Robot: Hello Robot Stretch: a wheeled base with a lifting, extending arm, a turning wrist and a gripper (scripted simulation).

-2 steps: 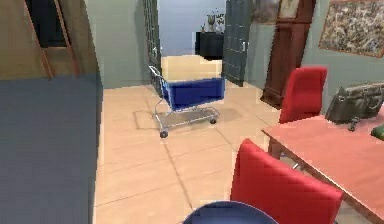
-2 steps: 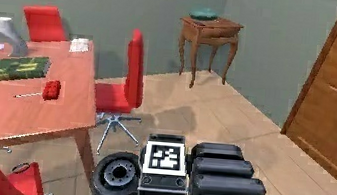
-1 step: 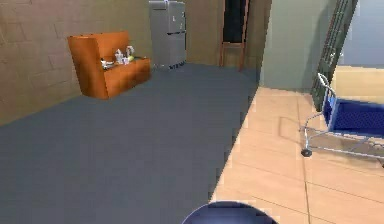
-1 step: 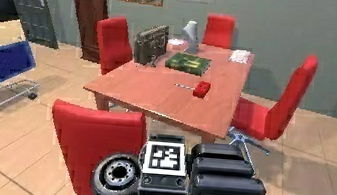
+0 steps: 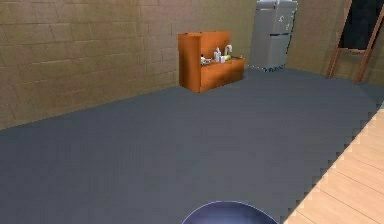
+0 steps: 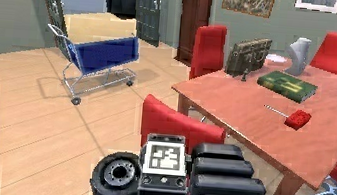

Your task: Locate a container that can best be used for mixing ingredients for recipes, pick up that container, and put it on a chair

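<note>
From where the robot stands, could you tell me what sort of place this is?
Probably a house's dining area next to a kitchen: a wooden table with red chairs around it, plus a grey refrigerator and an orange counter.

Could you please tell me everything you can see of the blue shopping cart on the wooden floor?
The blue shopping cart has a deep basket with solid-looking blue walls on a thin silvery metal frame, a raised handle bar at the picture's left end and small castor wheels. It stands upright on the light wooden plank floor, only its wheels touching it. A pale beige boxy shape rises at or behind the basket; I cannot tell whether it lies inside.
</note>
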